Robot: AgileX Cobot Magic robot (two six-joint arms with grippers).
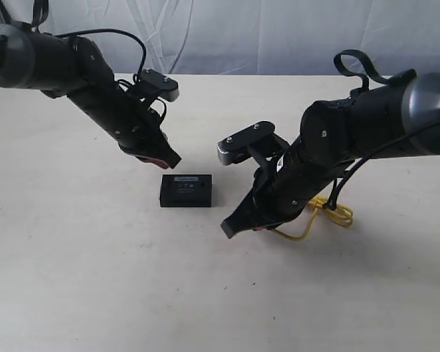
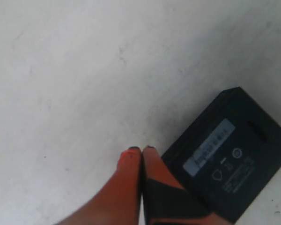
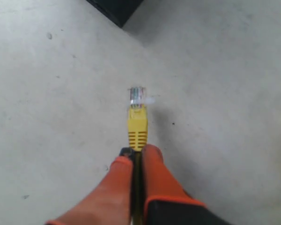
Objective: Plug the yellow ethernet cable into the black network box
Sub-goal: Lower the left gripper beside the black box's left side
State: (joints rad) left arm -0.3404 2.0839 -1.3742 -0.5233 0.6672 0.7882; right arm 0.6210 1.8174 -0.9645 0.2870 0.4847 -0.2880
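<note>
Right wrist view shows you the right gripper (image 3: 138, 151) with its orange fingers (image 3: 159, 171) pinched tight on the yellow ethernet cable (image 3: 136, 127), just behind the boot. The clear plug (image 3: 137, 95) sticks out ahead of the tips and points toward a corner of the black network box (image 3: 114, 7), with bare desk (image 3: 47, 117) between them. In the exterior view you see the rest of the cable lying in a loose bundle behind that arm, between the desk's middle and its right edge. The box lies flat near the desk's middle, label up. Just beyond it, the left gripper (image 1: 170, 160) hangs with its tips pressed together on nothing, close beside the box's far left corner; they do not touch it
</note>
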